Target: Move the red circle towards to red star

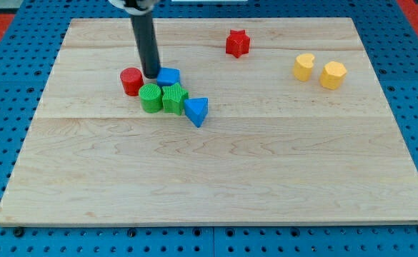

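Tip (pixel 151 76) touches red circle (pixel 131 81), upright, left of red star (pixel 237 43); no jaws show.

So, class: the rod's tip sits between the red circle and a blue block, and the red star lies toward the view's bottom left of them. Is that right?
Not quite. The camera view shows my tip between the red circle and the blue block, but the red star lies toward the view's top right of them.

The board (pixel 216 178) is pale wood with fine grain, on a blue pegboard (pixel 1 86) dotted with holes. The rod (pixel 146 43) is dark grey. The circle (pixel 131 81) and star (pixel 237 43) are red; two blocks are green, two blue, two yellow.
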Controlling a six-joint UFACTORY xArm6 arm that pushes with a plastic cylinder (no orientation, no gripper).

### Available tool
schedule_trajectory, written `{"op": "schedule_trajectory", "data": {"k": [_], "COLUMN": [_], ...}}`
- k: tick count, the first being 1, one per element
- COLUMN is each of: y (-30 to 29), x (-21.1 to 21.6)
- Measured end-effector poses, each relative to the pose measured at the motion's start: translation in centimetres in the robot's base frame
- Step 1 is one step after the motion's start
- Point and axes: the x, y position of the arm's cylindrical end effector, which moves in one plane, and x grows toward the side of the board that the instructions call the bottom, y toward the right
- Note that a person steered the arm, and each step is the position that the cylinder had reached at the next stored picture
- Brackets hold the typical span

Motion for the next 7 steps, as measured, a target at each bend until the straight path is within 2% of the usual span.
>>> {"op": "schedule_trajectory", "data": {"k": [1,3,5,6,7], "y": [3.1,-1.9,-9.3,-9.3,-9.3], "x": [-0.1,-0.4,4.5,11.4,11.8]}}
